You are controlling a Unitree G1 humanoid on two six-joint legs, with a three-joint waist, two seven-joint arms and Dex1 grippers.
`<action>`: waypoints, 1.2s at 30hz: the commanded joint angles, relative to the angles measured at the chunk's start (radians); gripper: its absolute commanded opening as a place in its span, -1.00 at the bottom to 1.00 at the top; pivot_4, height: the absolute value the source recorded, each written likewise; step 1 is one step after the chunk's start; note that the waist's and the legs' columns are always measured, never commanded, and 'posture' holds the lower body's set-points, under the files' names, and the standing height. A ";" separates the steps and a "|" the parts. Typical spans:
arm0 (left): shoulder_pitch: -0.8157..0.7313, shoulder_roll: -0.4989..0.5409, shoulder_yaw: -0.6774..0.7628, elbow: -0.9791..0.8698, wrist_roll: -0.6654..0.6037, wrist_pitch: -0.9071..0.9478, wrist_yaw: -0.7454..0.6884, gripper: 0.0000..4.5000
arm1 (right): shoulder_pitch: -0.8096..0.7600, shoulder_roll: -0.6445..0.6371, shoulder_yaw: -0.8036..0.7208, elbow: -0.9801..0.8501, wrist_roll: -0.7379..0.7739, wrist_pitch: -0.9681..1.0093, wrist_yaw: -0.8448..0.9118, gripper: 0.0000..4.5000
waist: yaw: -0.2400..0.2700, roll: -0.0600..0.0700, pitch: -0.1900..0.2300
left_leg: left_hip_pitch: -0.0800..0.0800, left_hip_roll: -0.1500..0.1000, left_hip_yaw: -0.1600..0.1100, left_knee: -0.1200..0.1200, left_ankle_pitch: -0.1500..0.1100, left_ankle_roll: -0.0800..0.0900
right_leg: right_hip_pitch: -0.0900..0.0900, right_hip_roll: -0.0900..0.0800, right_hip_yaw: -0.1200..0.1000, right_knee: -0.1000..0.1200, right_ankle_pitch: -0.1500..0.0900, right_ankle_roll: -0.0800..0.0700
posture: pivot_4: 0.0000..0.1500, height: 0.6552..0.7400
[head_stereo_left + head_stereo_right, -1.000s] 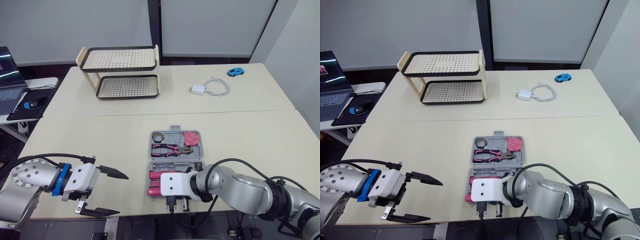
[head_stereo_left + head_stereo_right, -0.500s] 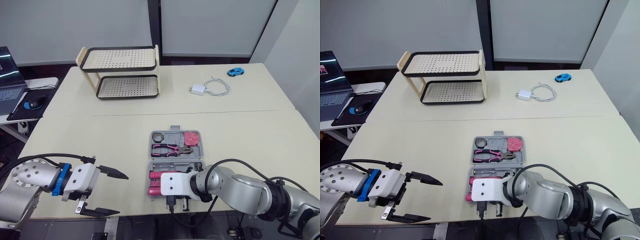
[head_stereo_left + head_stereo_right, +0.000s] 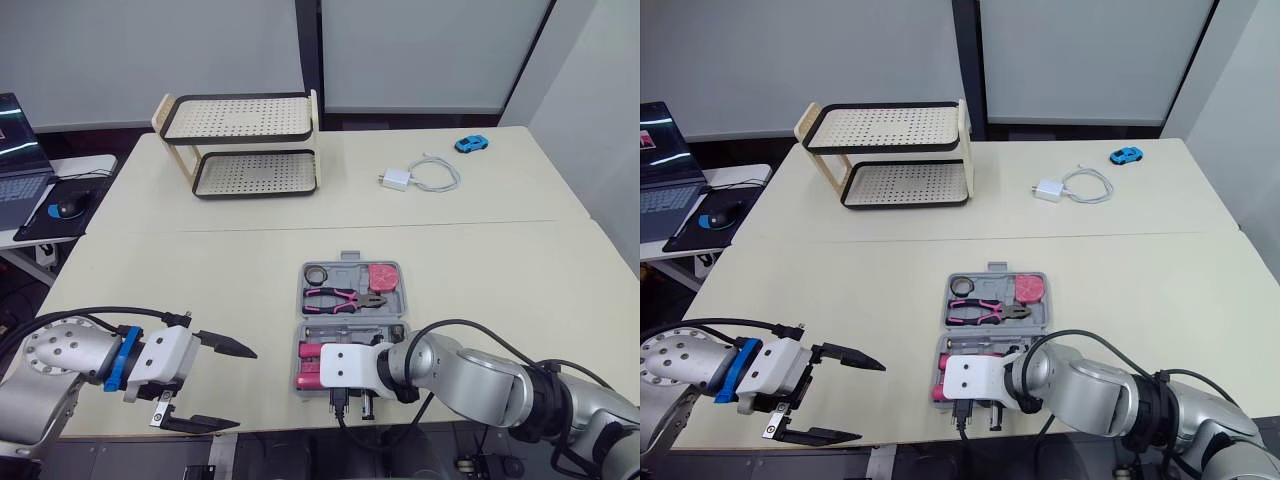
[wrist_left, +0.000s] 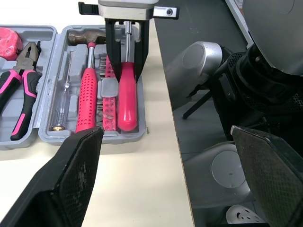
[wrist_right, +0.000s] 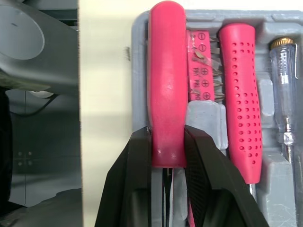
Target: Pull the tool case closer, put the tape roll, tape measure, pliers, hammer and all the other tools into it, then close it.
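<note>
The screwdriver (image 5: 166, 85) is held just above the slot nearest you in the near half of the open tool case (image 3: 348, 270), which sits on the counter (image 3: 200, 270) close to its near edge. Its long axis runs along that edge: the red handle points to your left and the shaft to your right.

Your right tool (image 5: 168, 142) comes in along that same axis from the right. Its fingers are clamped on the shaft end of the handle. The handle looks higher than the hammer (image 5: 239, 94) beside it, so I judge it not yet seated.

The coming move turns on that alignment. Lower the screwdriver, let go, then draw the right tool back to the right along the shaft, not across the bit rack (image 5: 201, 71).

The pliers (image 3: 345, 297), tape roll (image 3: 317, 273) and tape measure (image 3: 382, 275) fill the far half, so closing looks like the only step left.

Your left tool (image 3: 245, 388) hangs well to the left of the case with its fingers wide apart and nothing in them. The right arm is the nearer one.
</note>
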 commanded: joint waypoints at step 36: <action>-0.018 0.004 -0.011 -0.004 0.007 -0.007 -0.007 1.00 | 0.002 -0.012 -0.061 -0.089 -0.014 -0.014 0.051 0.01 | 0.000 0.000 0.000 | 0.000 0.000 0.000 0.000 0.000 0.000 | 0.000 0.000 0.000 0.000 0.000 0.000 | 1.00 1.00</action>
